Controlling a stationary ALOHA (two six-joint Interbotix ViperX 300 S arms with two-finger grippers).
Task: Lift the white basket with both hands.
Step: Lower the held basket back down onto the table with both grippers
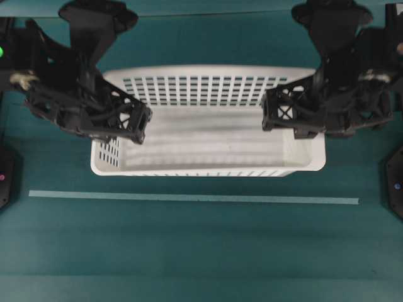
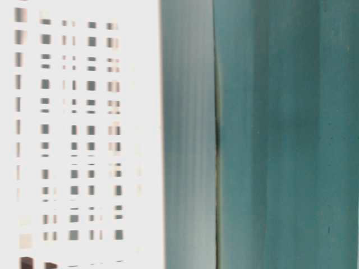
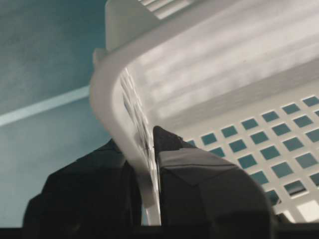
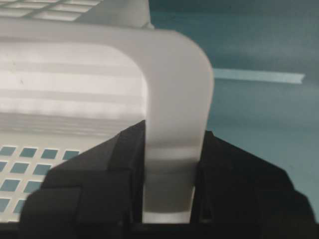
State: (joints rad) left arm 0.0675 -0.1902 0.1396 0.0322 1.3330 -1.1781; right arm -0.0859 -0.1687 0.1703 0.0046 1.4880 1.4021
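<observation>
While no readable writing shows anywhere, the white basket (image 1: 208,138) sits over the teal table (image 1: 189,251) behind a pale tape line (image 1: 189,199) — left gripper (image 1: 140,123) and right gripper (image 1: 272,117) clamp its 2 end walls.

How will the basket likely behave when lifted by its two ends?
The basket is probably light: slotted walls, nothing inside. Its thin rim may flex where the left pincer and right pincer clamp it. Opposite grips should limit tipping.

The white basket (image 2: 84,134) with its slotted wall fills the left side, beside the teal surface (image 2: 286,134).
</observation>
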